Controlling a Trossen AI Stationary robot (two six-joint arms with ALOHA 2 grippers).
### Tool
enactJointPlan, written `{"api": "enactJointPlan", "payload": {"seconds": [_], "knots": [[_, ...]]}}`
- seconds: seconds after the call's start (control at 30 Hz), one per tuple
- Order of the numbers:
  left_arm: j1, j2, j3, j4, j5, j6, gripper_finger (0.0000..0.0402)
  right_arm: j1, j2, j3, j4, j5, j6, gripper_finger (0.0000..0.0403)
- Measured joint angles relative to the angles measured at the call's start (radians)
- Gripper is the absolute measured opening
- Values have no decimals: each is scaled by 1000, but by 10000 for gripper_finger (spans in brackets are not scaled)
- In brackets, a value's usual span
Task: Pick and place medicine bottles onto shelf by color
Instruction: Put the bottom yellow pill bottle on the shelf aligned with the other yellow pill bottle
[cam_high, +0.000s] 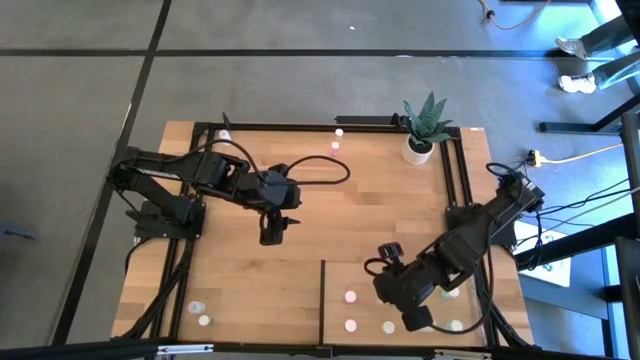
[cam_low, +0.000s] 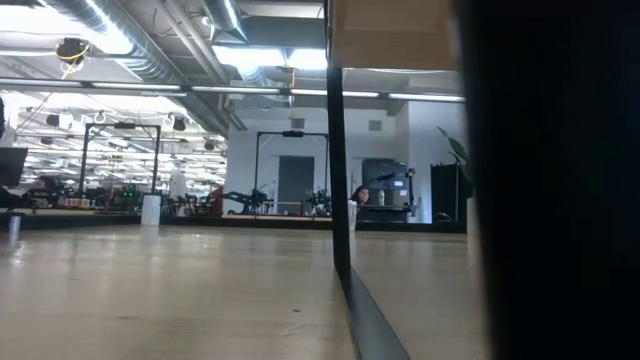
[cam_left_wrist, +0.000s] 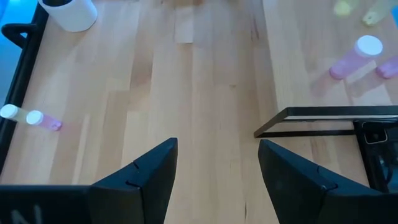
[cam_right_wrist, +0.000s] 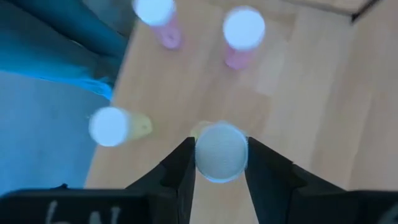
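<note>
The right end effector (cam_right_wrist: 219, 163) is pinching a pale yellow medicine bottle (cam_right_wrist: 220, 151) by its white cap, low over the shelf (cam_high: 340, 275) at the lower right of the high view. From the right wrist view, the bottle is sitting between the two dark fingers, touching both, with two pink bottles (cam_right_wrist: 242, 34) standing farther off and another yellow bottle (cam_right_wrist: 115, 126) beside it. Whether the held bottle is resting on the shelf or raised just above it cannot be told.

The left end effector (cam_high: 272, 232) is hovering over the bare middle of the bench (cam_high: 370, 200), left of centre in the high view, its fingers spread and holding nothing.

As for progress, the shelf is already carrying several bottles near the lower edge of the high view, pink ones and yellow ones apparently grouped apart, so sorting seems well under way. Still off the shelf are two bottles (cam_high: 199, 313) at the lower left corner of the bench and two bottles (cam_high: 337, 138) near the upper edge, left of the potted plant (cam_high: 424, 125). These look like the left arm's remaining work.
</note>
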Motion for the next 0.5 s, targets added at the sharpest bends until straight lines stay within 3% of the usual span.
{"api": "enactJointPlan", "payload": {"seconds": [0.5], "knots": [[0,0,0,0,0,-1,218,11,0,-62,25,50,26,122]]}}
